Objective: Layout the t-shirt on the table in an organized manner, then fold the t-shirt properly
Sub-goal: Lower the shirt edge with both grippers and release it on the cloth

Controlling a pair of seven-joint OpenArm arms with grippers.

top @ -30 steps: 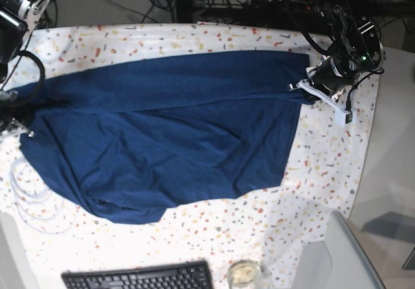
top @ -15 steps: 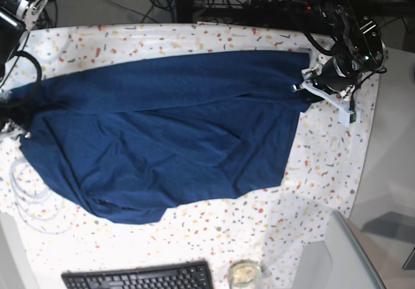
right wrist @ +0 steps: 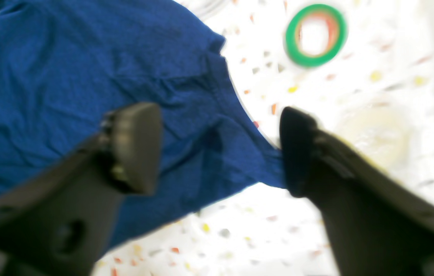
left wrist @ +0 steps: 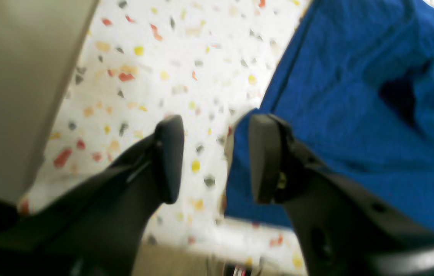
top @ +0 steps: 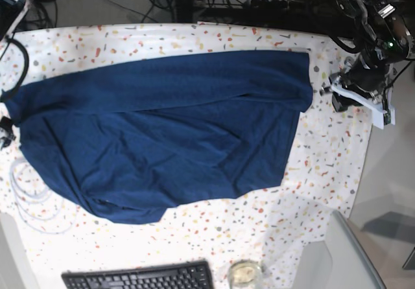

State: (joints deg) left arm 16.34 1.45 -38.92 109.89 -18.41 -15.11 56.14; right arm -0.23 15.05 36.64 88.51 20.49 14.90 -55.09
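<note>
T-shirt (top: pixel 162 133) spread across the table (top: pixel 324 166).
Keyboard (top: pixel 139 277) and jar (top: pixel 244 274) sit at the near edge; cable coil (top: pixel 26 198) lies left of the shirt, left gripper (top: pixel 334 94) right of it.

Bright, even overhead light in the base view, sharp, with soft shadows. Both wrist views blurred and overexposed: speckled counter (left wrist: pixel 186 57) washed to glaring white, blue t-shirt (right wrist: pixel 67 84) oversaturated, dark claw fingers (left wrist: pixel 169 157) soft-edged, green ring (right wrist: pixel 315 35) smeared.

Base view overhead, looking down on whole desk (top: pixel 194 39); both wrist views close, sharing t-shirt (top: pixel 162 133) edges.
</note>
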